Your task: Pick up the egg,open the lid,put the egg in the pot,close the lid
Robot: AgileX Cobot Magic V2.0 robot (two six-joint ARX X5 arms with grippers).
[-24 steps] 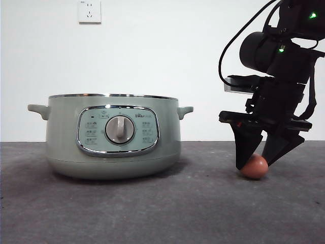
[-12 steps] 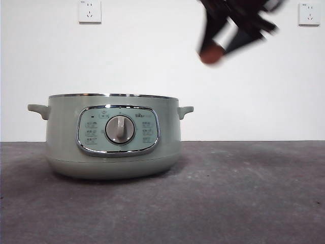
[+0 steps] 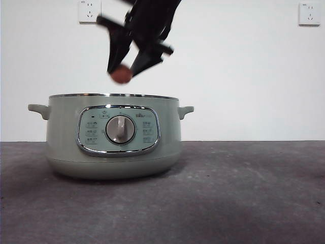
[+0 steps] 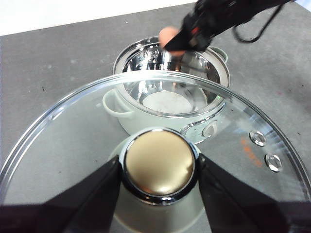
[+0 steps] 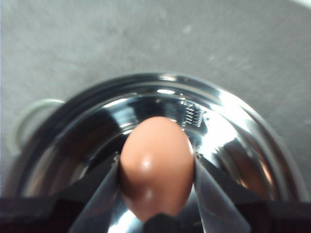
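Observation:
The pale sage-green pot (image 3: 112,136) stands open on the table, its shiny steel inside showing in the right wrist view (image 5: 160,116) and the left wrist view (image 4: 170,97). My right gripper (image 3: 122,73) is shut on the brown-orange egg (image 3: 121,75) and holds it just above the pot's rim; the egg is in the middle of the right wrist view (image 5: 156,165) and shows in the left wrist view (image 4: 168,36). My left gripper (image 4: 159,170) is shut on the knob (image 4: 159,162) of the glass lid (image 4: 73,126), held up and to the side of the pot, out of the front view.
The grey table (image 3: 244,193) stretches to the right of the pot. A white wall with a socket (image 3: 89,11) at the left and another (image 3: 309,13) at the right stands behind.
My right gripper has lifted the egg off the table at the right and carried it up and leftward, now lowered to just above the open pot.

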